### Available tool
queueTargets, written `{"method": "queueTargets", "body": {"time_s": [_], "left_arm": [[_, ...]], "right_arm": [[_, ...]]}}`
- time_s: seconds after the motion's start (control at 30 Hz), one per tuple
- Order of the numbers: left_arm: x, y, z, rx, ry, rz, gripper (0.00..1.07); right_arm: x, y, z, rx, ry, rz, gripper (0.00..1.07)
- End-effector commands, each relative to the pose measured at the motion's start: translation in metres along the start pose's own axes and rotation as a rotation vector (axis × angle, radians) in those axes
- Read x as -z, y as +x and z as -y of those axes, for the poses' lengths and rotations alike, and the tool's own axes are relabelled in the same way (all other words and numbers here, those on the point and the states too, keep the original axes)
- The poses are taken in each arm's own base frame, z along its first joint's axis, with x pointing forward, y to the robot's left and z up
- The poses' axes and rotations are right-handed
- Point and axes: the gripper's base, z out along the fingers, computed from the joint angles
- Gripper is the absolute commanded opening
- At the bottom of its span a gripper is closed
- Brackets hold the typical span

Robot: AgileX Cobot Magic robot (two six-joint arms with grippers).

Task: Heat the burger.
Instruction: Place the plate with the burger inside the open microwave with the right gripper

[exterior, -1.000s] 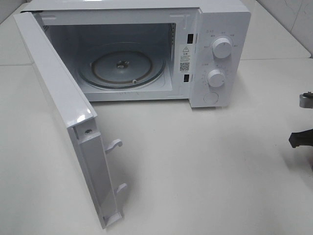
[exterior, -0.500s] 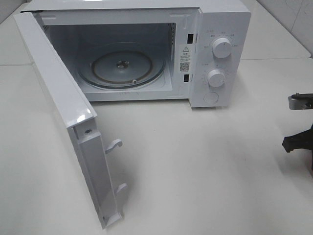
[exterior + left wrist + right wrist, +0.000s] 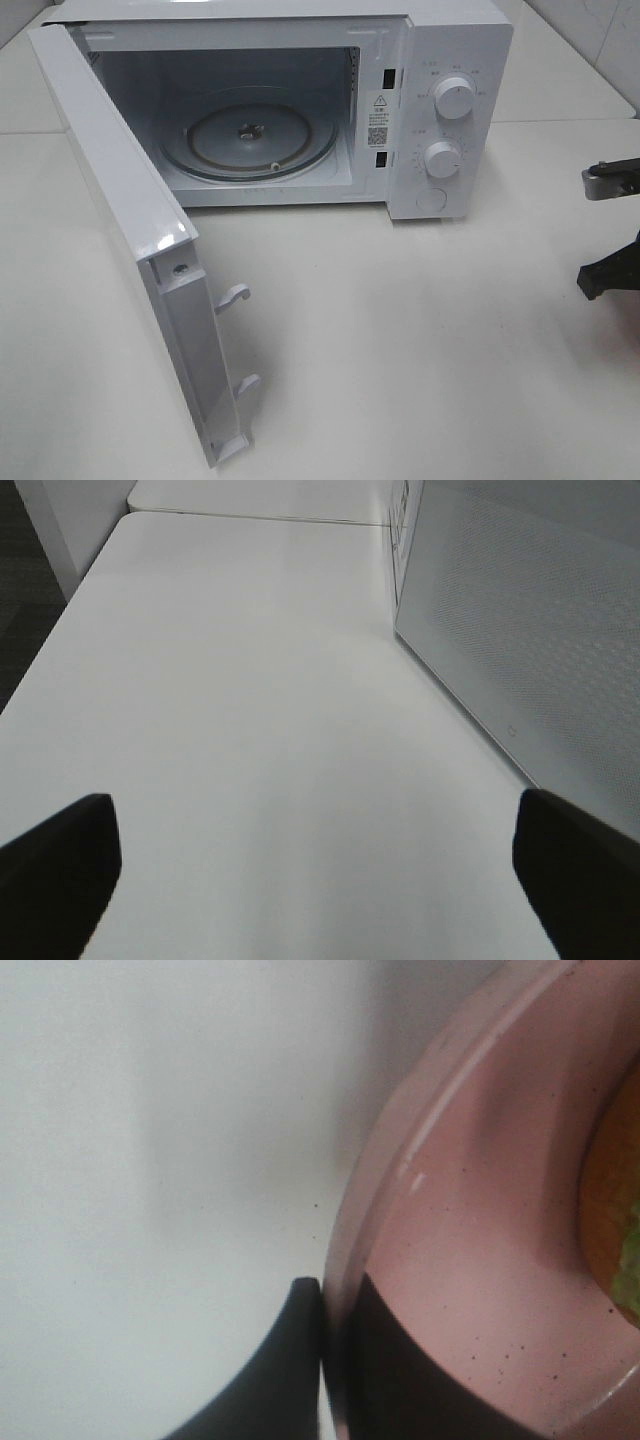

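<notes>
In the right wrist view, only a sliver of the burger shows, tan bun with green filling, lying on the pink plate. My right gripper is shut on the plate's rim, one finger outside and one inside. In the exterior high view the right gripper is at the right edge, and the plate and burger are out of frame there. My left gripper is open and empty over the bare table beside the microwave door. It does not show in the exterior high view.
The white microwave stands at the back, with its door swung wide open toward the front left. Its glass turntable has nothing on it. Two knobs and a button are on its right panel. White table lies in front.
My right gripper has moved a little further into the exterior high view from the right edge and upward. The microwave and its door have not moved.
</notes>
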Motion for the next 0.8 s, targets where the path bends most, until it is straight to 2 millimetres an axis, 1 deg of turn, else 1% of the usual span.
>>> {"method": "queueTargets", "body": {"time_s": [0.03, 0.07, 0.1, 0.13, 0.17, 0.23, 0.27, 0.3, 0.37, 0.4, 0.43, 0.5, 0.53, 0.57, 0.6, 0.63, 0.67, 0.7, 0.73, 0.8], "left_arm": [[0.001, 0.000, 0.000, -0.008, -0.001, 0.004, 1.00], [0.001, 0.000, 0.000, -0.008, -0.001, 0.004, 1.00], [0.001, 0.000, 0.000, -0.008, -0.001, 0.004, 1.00], [0.001, 0.000, 0.000, -0.008, -0.001, 0.004, 1.00], [0.001, 0.000, 0.000, -0.008, -0.001, 0.004, 1.00], [0.001, 0.000, 0.000, -0.008, -0.001, 0.004, 1.00], [0.001, 0.000, 0.000, -0.008, -0.001, 0.004, 1.00], [0.001, 0.000, 0.000, -0.008, -0.001, 0.004, 1.00], [0.001, 0.000, 0.000, -0.008, -0.001, 0.004, 1.00], [0.001, 0.000, 0.000, -0.008, -0.001, 0.004, 1.00], [0.001, 0.000, 0.000, -0.008, -0.001, 0.004, 1.00], [0.001, 0.000, 0.000, -0.008, -0.001, 0.004, 1.00], [0.001, 0.000, 0.000, -0.008, -0.001, 0.004, 1.00], [0.001, 0.000, 0.000, -0.008, -0.001, 0.004, 1.00], [0.001, 0.000, 0.000, -0.008, -0.001, 0.004, 1.00], [0.001, 0.000, 0.000, -0.008, -0.001, 0.004, 1.00], [0.001, 0.000, 0.000, -0.008, -0.001, 0.004, 1.00], [0.001, 0.000, 0.000, -0.008, -0.001, 0.004, 1.00], [0.001, 0.000, 0.000, -0.008, -0.001, 0.004, 1.00], [0.001, 0.000, 0.000, -0.008, -0.001, 0.004, 1.00]], "right_arm": [[0.010, 0.012, -0.004, 0.051, 0.058, 0.011, 0.00], [0.012, 0.020, -0.008, 0.082, 0.071, 0.010, 0.00], [0.012, 0.020, -0.008, 0.082, 0.071, 0.010, 0.00], [0.015, 0.028, -0.010, 0.104, 0.091, 0.009, 0.00], [0.015, 0.028, -0.010, 0.104, 0.091, 0.009, 0.00], [0.020, 0.040, -0.013, 0.140, 0.120, 0.026, 0.00], [0.020, 0.040, -0.013, 0.140, 0.120, 0.026, 0.00], [0.025, 0.046, -0.016, 0.164, 0.127, 0.052, 0.00], [0.027, 0.049, -0.017, 0.178, 0.130, 0.064, 0.00], [0.030, 0.055, -0.020, 0.206, 0.137, 0.082, 0.00], [0.030, 0.055, -0.020, 0.206, 0.137, 0.082, 0.00], [0.035, 0.064, -0.027, 0.253, 0.133, 0.127, 0.00], [0.035, 0.064, -0.027, 0.253, 0.133, 0.127, 0.00], [0.037, 0.070, -0.032, 0.294, 0.128, 0.155, 0.00], [0.037, 0.070, -0.032, 0.294, 0.128, 0.155, 0.00], [0.038, 0.073, -0.035, 0.317, 0.127, 0.165, 0.00], [0.039, 0.082, -0.038, 0.364, 0.129, 0.164, 0.00], [0.039, 0.082, -0.038, 0.364, 0.129, 0.164, 0.00], [0.040, 0.089, -0.041, 0.409, 0.132, 0.166, 0.00], [0.040, 0.093, -0.042, 0.437, 0.134, 0.163, 0.00]]}}
